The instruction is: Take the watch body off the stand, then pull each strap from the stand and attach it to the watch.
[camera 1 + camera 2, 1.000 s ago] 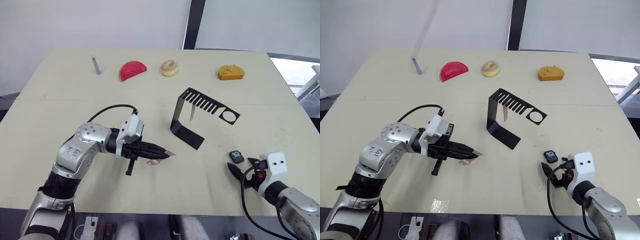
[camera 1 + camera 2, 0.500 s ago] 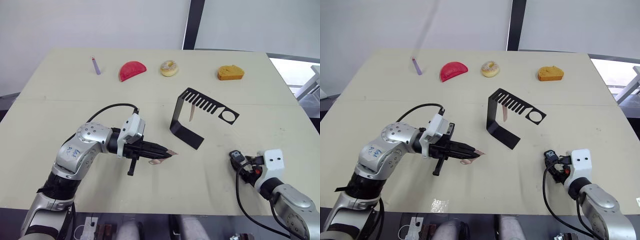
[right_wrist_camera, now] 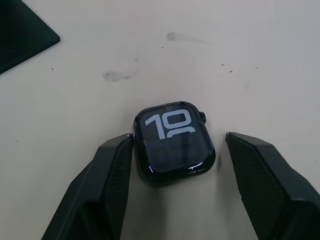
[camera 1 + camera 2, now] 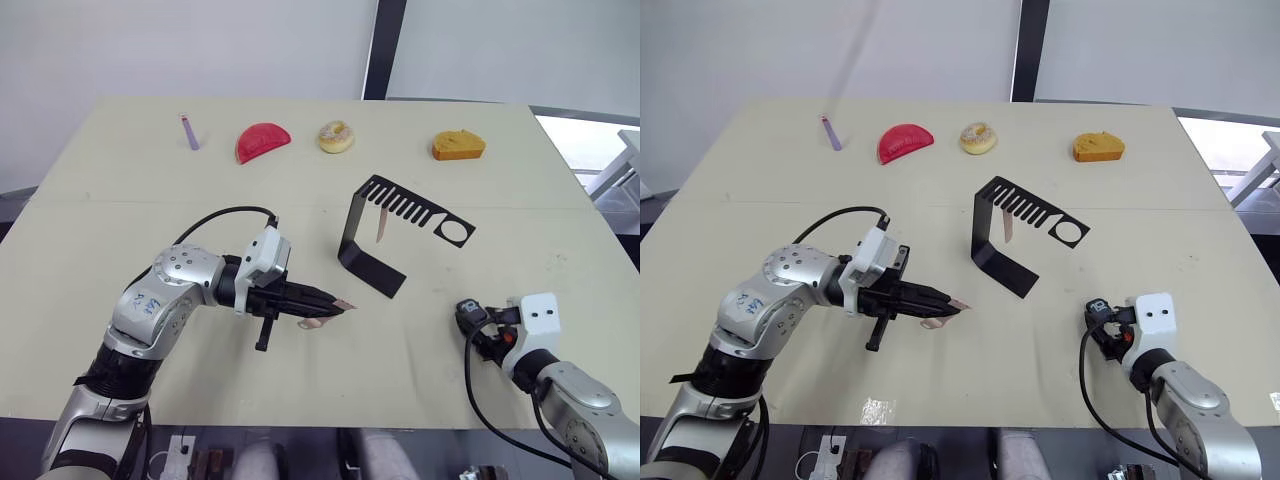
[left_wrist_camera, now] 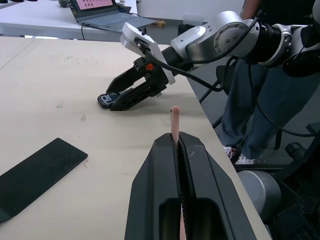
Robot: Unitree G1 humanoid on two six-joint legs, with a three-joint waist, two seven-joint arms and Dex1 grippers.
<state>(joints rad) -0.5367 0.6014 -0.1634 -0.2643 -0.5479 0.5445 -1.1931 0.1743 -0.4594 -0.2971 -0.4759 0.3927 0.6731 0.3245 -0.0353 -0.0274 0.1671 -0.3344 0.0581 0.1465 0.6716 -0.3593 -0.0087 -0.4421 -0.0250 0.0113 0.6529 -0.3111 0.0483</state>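
A: Two straps total – where's each?
B: One's pinched flat between the pressed-together fingers of the left gripper (image 4: 335,304), tip of that strap (image 5: 174,120) poking out front, held well above the table (image 4: 120,230). Likely kept ready for attaching.
A: Other one?
B: Second strap (image 4: 381,226) hangs from the comb slots of the stand (image 4: 372,262), mid-table, not pulled yet.
A: Watch body?
B: Watch body (image 3: 173,141) is off the stand, flat on the table, screen up, near the front right.
A: Right side?
B: Right gripper (image 4: 476,322) has fingers spread, one on each side of the body, left one touching or nearly. Looks like it's bracketing for a grab.
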